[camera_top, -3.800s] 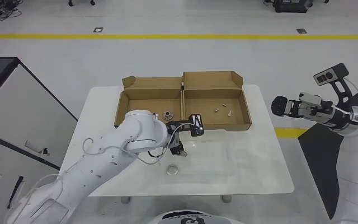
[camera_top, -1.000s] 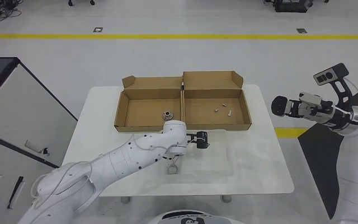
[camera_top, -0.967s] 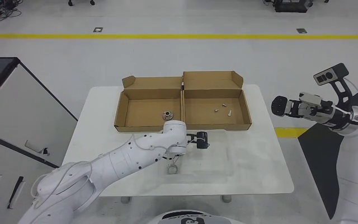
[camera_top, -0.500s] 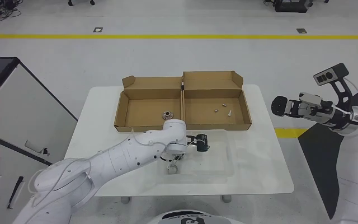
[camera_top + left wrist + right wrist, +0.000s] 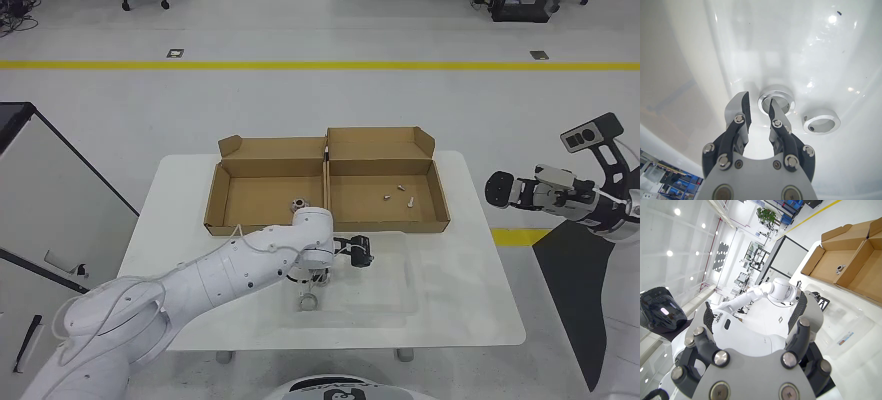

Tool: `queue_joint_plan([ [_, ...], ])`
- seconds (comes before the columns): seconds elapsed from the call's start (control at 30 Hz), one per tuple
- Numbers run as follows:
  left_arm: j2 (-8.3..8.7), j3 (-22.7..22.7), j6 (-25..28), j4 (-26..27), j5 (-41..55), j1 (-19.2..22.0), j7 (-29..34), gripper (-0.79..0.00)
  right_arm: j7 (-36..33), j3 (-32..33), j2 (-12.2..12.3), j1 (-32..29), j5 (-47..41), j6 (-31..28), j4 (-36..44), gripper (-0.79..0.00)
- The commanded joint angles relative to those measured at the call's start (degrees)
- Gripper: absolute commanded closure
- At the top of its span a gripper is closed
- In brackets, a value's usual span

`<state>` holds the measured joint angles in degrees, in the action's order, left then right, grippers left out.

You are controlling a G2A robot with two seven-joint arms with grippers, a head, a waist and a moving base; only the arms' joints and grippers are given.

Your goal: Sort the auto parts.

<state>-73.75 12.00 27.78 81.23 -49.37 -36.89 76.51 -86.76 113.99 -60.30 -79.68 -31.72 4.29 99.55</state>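
Metal ring (image 5: 776, 89) — one wall inside the spread left pincer (image 5: 758, 97)

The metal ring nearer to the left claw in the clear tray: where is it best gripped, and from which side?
Probably its wall, from above. The metal ring lies flat in the tray, bore upward, so one finger fits in the bore and one outside the rim, on the side away from the second ring beside it. The open left claw stands so.
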Motion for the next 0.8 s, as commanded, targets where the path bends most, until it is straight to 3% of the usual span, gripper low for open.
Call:
queue_joint_plan([
  [0.0, -0.29, -0.2, 0.1, -0.5, 0.2, 0.1, -0.1, -0.246, 0.0, 0.0, 0.0, 0.0, 0.0, 0.0, 0.0, -0.785],
  [0.47, -1.32, -2.3, 0.4, -2.7, 2.1, 1.3, -0.4, -0.237, 0.0, 0.0, 0.0, 0.0, 0.0, 0.0, 0.0, -0.785],
  [0.5, -1.37, -2.3, 0.4, -2.9, 2.1, 1.4, -0.4, -0.212, 0.0, 0.0, 0.0, 0.0, 0.0, 0.0, 0.0, -0.785],
  [0.6, -1.51, -2.3, 0.5, -3.2, 2.1, 1.4, -0.5, 0.0, 0.0, 0.0, 0.0, 0.0, 0.0, 0.0, 0.0, -0.785],
  [0.77, -1.62, -2.0, 0.8, -3.5, 2.4, 1.7, -0.9, 0.0, 0.0, 0.0, 0.0, 0.0, 0.0, 0.0, 0.0, -0.785],
])
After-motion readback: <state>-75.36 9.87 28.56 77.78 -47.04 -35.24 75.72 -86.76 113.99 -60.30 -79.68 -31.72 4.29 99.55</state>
